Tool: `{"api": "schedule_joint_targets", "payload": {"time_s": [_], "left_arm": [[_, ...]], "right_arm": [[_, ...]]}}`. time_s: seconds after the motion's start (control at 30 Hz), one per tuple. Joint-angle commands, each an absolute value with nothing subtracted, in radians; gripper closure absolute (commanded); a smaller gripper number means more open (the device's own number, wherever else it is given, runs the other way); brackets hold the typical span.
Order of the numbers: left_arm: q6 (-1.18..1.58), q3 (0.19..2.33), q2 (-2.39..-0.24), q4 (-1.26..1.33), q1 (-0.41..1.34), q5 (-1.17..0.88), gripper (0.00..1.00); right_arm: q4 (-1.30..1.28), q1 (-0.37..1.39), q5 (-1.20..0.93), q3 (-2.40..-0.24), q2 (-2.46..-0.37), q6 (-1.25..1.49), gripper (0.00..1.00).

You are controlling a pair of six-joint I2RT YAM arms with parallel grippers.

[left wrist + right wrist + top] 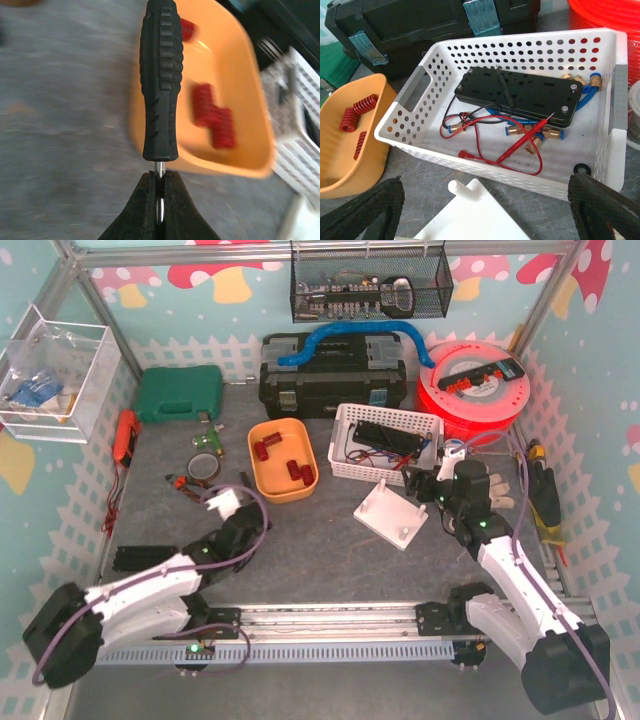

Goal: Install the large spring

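Several red springs (281,456) lie in an orange bin (262,476); they also show blurred in the left wrist view (215,117) and in the right wrist view (357,107). A white plate with upright pegs (391,513) lies on the table to the bin's right. My left gripper (160,176) is shut on the metal shaft of a black-handled screwdriver (160,80), whose handle points at the bin's near rim (225,167). My right gripper (487,205) is open and empty, well above the table to the right of the white plate's far corner (470,210), in front of a white basket.
The white perforated basket (345,423) holds a black plate, cables, brass fittings and a red probe (527,137). A black toolbox (335,370), green case (180,393) and red reel (470,380) stand at the back. Small tools (200,465) lie left of the bin.
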State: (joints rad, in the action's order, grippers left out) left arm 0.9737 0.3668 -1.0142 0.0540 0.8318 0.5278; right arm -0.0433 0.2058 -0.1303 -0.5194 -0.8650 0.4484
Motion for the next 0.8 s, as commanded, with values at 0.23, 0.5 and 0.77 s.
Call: {"api": "schedule_joint_targets", "payload": {"time_s": [0.23,0.5,0.77], "left_arm": [[1.374,0.21,-0.563,-0.361,0.494,0.598,1.0],[1.347,0.288,-0.767,-0.391,0.24,0.454,1.0],[1.367,0.336,-0.934,-0.392,0.153,0.471,1.0]], "right_arm": [[0.034,0.292,-0.199,-0.511,-0.917,0.402,0.12],[0.044,0.494,-0.086,-0.558,-1.015,0.334,0.11],[0.043,0.524,-0.046,-0.559,-1.024,0.322,0.11]]}}
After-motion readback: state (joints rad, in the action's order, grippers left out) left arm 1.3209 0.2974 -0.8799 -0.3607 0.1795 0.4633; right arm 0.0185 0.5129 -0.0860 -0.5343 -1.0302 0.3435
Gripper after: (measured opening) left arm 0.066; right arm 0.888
